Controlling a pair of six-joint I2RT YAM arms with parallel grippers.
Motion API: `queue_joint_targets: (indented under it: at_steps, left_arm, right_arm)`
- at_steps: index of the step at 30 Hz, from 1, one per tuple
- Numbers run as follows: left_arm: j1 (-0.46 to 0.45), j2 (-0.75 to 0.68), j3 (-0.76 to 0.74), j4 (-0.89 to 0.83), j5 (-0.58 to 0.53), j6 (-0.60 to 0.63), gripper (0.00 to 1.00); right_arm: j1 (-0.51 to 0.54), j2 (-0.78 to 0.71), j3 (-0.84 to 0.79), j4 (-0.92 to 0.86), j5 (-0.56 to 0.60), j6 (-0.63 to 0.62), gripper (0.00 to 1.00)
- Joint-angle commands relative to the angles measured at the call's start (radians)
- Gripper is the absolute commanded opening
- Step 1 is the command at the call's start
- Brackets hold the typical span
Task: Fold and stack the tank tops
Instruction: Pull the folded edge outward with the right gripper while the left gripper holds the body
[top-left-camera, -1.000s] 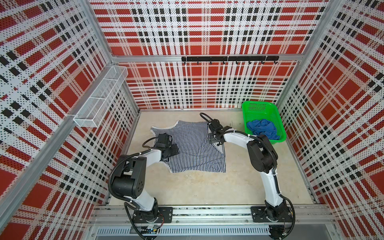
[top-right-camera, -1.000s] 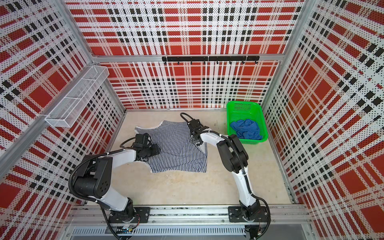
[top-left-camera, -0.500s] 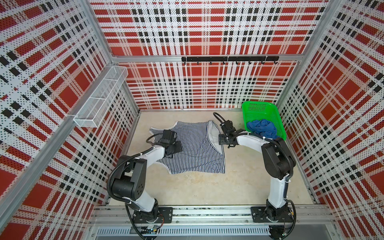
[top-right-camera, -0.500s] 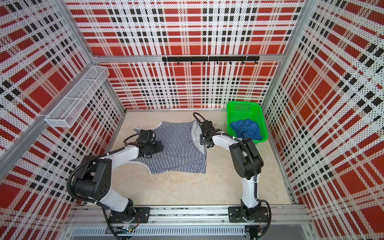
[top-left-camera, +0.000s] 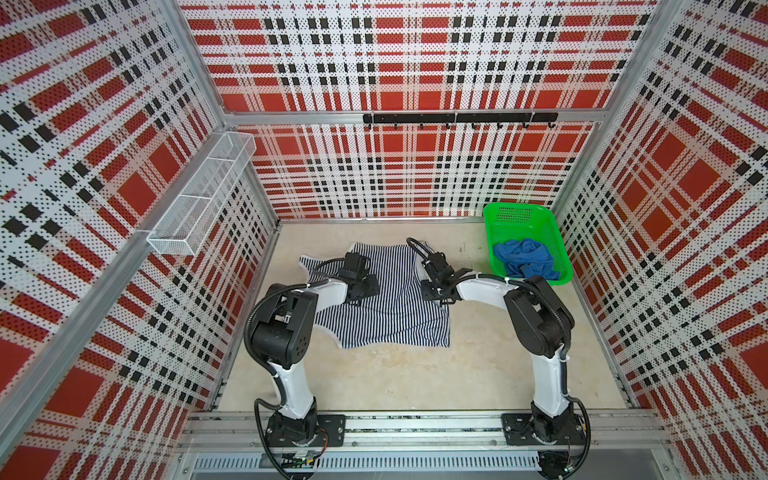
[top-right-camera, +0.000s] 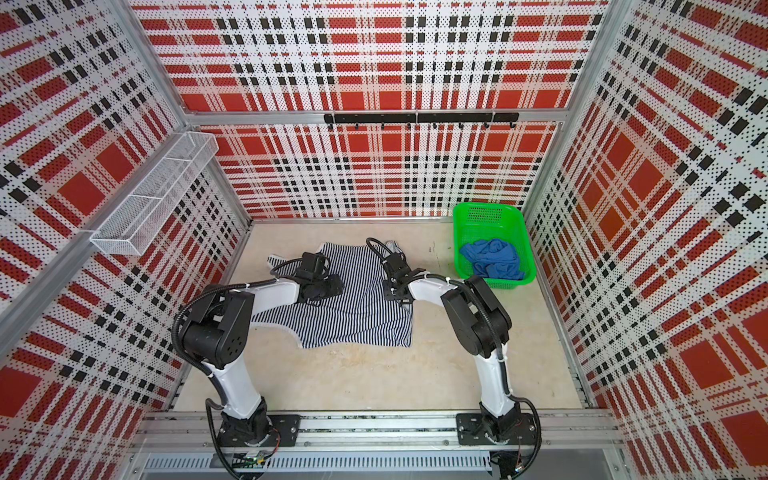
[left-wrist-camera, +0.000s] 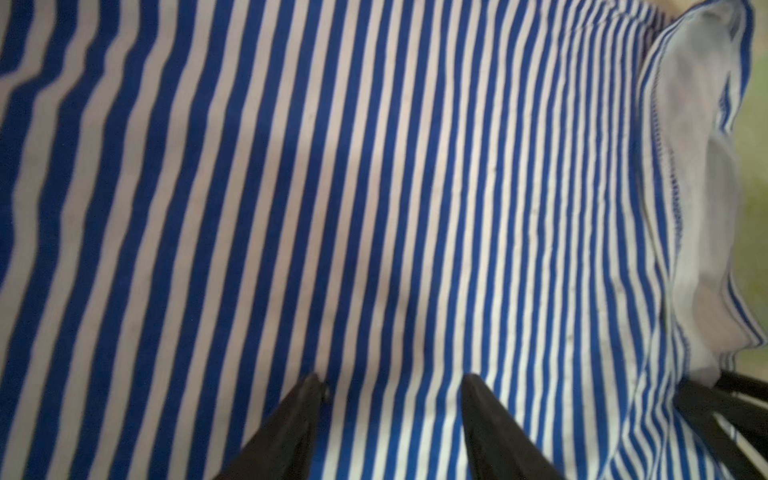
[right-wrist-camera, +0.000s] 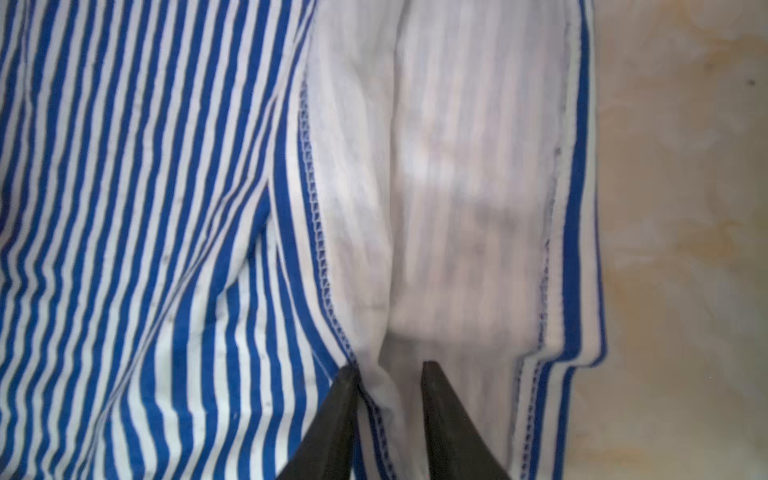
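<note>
Cloth check: striped top (top-left-camera: 390, 316) lies spread on the table (top-left-camera: 415, 374), toward its back left. The blue top (top-left-camera: 525, 259) sits bunched in the basket (top-left-camera: 515, 210) at the back right corner. I see my left gripper (left-wrist-camera: 392, 384) open, tips on the stripes. My right gripper (right-wrist-camera: 388, 370) is closing on the striped top's turned-over right edge.

count: tank tops ×2, i.e. 1 striped tank top (top-left-camera: 395, 316) plus 1 blue tank top (top-left-camera: 524, 258). green basket (top-left-camera: 514, 211) ×1. arms ×2: left arm (top-left-camera: 286, 328), right arm (top-left-camera: 540, 324). hands ×2: left hand (left-wrist-camera: 395, 384), right hand (right-wrist-camera: 388, 368). wire shelf (top-left-camera: 199, 195) ×1, with 3 compartments. hook rail (top-left-camera: 457, 118) ×1. bench (top-left-camera: 395, 382) ×1. plaid walls (top-left-camera: 415, 62) ×3: back and both sides.
</note>
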Motion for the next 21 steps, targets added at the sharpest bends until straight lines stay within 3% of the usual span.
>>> queue_joint_targets:
  at_steps: [1,11,16,21]
  left_arm:
    - [0.016,-0.023,-0.089,0.034,0.012,-0.021,0.58]
    - [-0.013,-0.196,-0.407,0.093,0.027,-0.122,0.57]
    - [-0.049,-0.317,-0.441,0.042,0.006,-0.157,0.57]
    - [-0.034,-0.313,-0.395,0.018,-0.020,-0.126,0.56]
  right_arm:
    - [-0.021,-0.024,-0.081,-0.051,0.064,0.055,0.28]
    - [-0.034,-0.249,-0.418,-0.112,0.042,0.137,0.27]
    - [-0.033,-0.336,-0.315,-0.235,0.131,0.099,0.31]
    - [-0.014,-0.279,-0.114,-0.220,0.193,0.031,0.54]
